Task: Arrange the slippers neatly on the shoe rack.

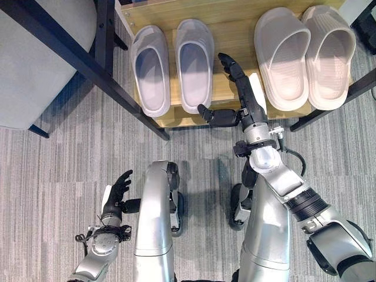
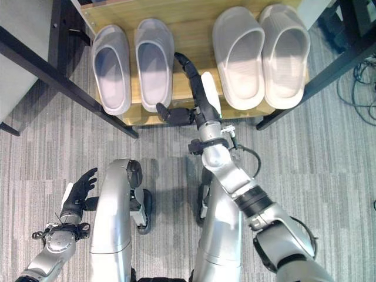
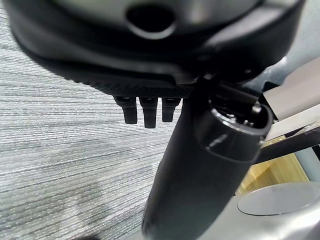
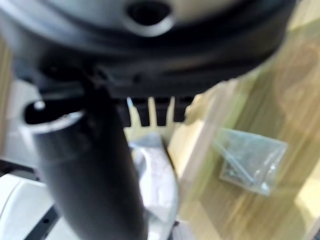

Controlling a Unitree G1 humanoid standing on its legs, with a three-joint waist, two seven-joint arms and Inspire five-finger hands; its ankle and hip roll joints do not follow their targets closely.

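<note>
Carpet [image 1: 53, 170], grey and striped, across the floor, up to the rack at 12 o'clock. Chair [image 1: 35, 53], grey and padded, at 10 o'clock, partly behind a black frame bar [image 1: 88, 64]. Rack shelf [image 1: 229, 23] of light wood at 12 o'clock, black legs at its sides.

Beige slippers at 1 o'clock on the shelf, side by side and touching: left one [image 1: 282, 56] and right one [image 1: 329, 53], openings toward the robot. Lilac slippers at 11 to 12 o'clock, also side by side, just apart: left one [image 1: 151, 69] and right one [image 1: 195, 63]. All four lying flat, heels near the shelf's front edge.

Right hand [image 1: 244, 97] raised over the shelf between the two pairs, at 12 o'clock, just beside the right lilac slipper. Fingers straight and together, pointing up the shelf; thumb stuck out sideways toward 9 o'clock; nothing held. Small clear bag [image 4: 252, 157] lying on wood in the right wrist view.

Left hand [image 1: 117, 191] low at 7 o'clock, over the carpet, well apart from the rack. Fingers loosely extended, a little spread, holding nothing.
</note>
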